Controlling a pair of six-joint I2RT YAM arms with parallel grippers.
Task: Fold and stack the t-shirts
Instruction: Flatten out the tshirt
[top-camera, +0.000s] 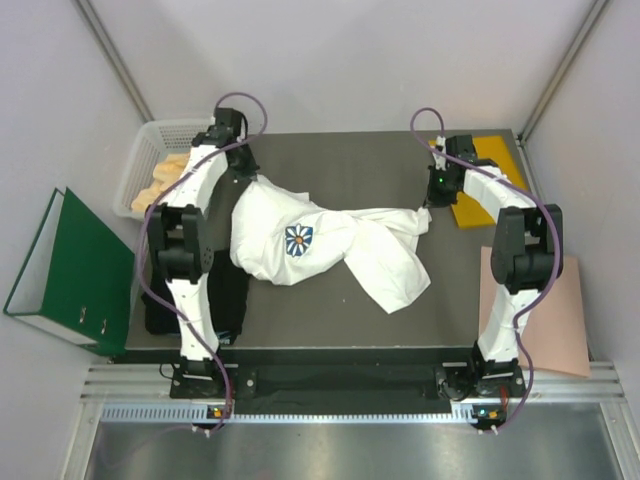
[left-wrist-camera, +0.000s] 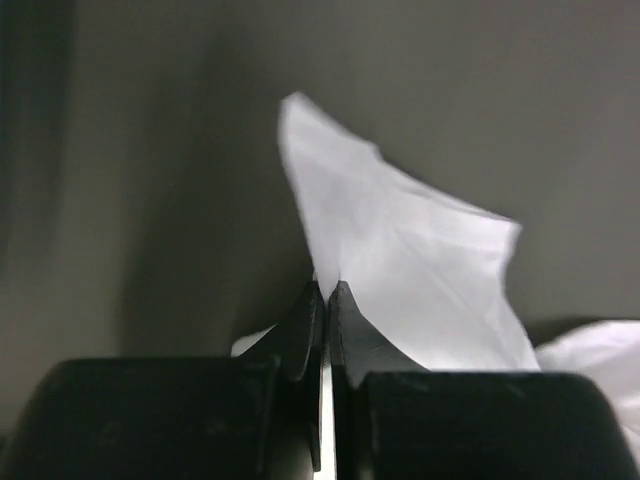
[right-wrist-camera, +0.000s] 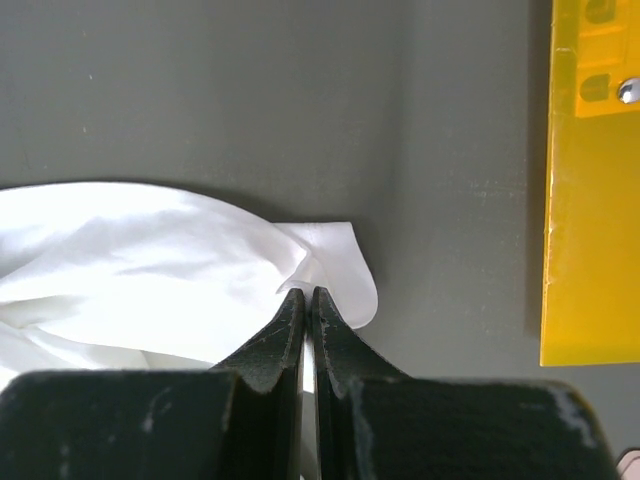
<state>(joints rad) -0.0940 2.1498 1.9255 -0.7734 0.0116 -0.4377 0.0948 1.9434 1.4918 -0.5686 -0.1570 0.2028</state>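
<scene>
The white t-shirt (top-camera: 300, 240) lies crumpled across the middle of the table (top-camera: 380, 160). The left fingers (left-wrist-camera: 300, 335) are pinched shut on its edge near the far left corner, and the right fingers (right-wrist-camera: 270, 345) are shut on its edge toward the far right. Risk: either thin pinch may slip under stretching, leaving the cloth bunched.

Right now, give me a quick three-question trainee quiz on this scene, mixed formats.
1. True or false: the left gripper and right gripper are each shut on the white t-shirt.
2. The black t-shirt lies: A) at the near left corner of the table; B) at its centre; C) in the right gripper.
3. Which flat thing lies beside the right gripper?
Key: 1 true; 2 A; 3 the yellow plastic board.
</scene>
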